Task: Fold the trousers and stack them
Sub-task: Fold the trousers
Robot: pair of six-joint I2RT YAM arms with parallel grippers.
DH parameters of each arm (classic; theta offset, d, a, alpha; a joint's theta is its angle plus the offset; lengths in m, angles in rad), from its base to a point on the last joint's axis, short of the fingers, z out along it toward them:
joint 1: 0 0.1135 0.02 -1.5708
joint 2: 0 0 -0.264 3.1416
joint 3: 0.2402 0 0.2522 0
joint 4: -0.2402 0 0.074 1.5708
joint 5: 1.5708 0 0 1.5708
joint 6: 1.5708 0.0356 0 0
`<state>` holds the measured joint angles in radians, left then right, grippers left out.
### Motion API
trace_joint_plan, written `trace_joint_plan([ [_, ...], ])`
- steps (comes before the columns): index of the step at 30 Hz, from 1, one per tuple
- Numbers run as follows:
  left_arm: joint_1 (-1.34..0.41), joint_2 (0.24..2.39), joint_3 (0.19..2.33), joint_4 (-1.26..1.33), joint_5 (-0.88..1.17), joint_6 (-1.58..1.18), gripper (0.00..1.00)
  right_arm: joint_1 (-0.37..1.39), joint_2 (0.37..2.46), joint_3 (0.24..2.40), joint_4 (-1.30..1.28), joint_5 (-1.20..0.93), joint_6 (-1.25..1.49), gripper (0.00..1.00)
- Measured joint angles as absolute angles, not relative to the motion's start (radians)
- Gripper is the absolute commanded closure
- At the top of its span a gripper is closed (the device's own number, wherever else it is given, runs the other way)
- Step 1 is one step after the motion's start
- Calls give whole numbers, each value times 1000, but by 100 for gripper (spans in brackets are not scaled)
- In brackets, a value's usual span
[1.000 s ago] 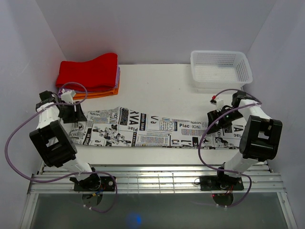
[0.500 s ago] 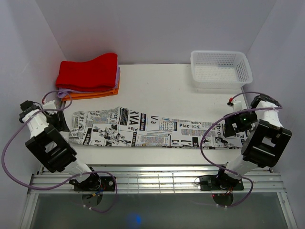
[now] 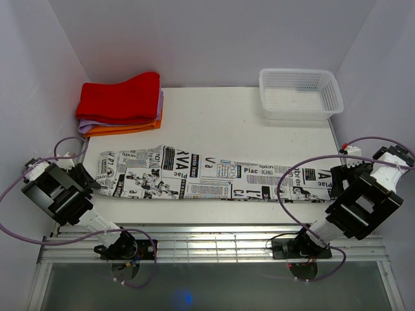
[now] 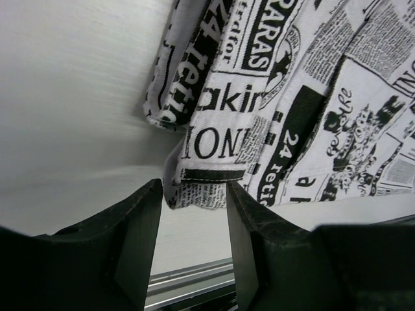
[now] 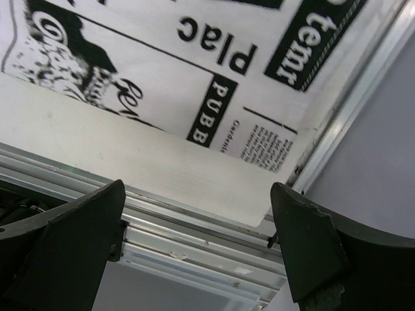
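The work surface is a white table enclosed by plain white walls.

**Task item.** The trousers lie flat and full length, spanning from one gripper to the other.

**Left gripper**. It is partly open, with a narrow gap. A hem corner of the trousers lies in that gap, uncrumpled. It is judged not clamped.

**Right gripper**. It is spread wide and holds nothing. The cloth edge lies just ahead of its fingertips. Bare table and the metal rail lie directly beneath it.

**Hazards (judgement).**
- The left fingers may catch only the top layer, and the corner could slip out when lifted.
- The right fingers may close short of the cloth, or strike the rail, because they sit at the table edge.
- An uneven grasp would skew the fold.

**Containers.** The white mesh basket, well beyond the right gripper, is empty. Beyond the left gripper is a stack of red, purple and orange cloths.
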<state>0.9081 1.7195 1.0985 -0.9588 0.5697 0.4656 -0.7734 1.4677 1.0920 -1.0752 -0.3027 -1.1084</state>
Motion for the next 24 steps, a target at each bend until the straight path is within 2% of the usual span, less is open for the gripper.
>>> trace_joint_plan([
  [1,908,1725,1098,-958,585,458,56,-799,1479,1095,-1075,-302,-1116,2],
  [4,908,1739,1099,-961,621,437,67,-879,1519,1115,-1073,-296,-1147,3],
  [5,909,1742,1100,-963,630,430,77,-898,1530,1122,-1073,-289,-1158,3],
  [7,912,1743,1108,-968,646,410,87,-920,1551,1140,-1072,-275,-1188,6],
  [8,913,1743,1116,-971,654,400,96,-923,1558,1145,-1071,-270,-1197,7],
  [9,914,1743,1122,-972,658,392,99,-930,1566,1150,-1068,-262,-1211,7],
  [16,915,1744,1158,-972,662,353,100,-958,1601,1153,-1001,-191,-1230,12],
  [24,915,1746,1161,-972,662,342,100,-963,1730,1217,-1057,-248,-1123,19],
])
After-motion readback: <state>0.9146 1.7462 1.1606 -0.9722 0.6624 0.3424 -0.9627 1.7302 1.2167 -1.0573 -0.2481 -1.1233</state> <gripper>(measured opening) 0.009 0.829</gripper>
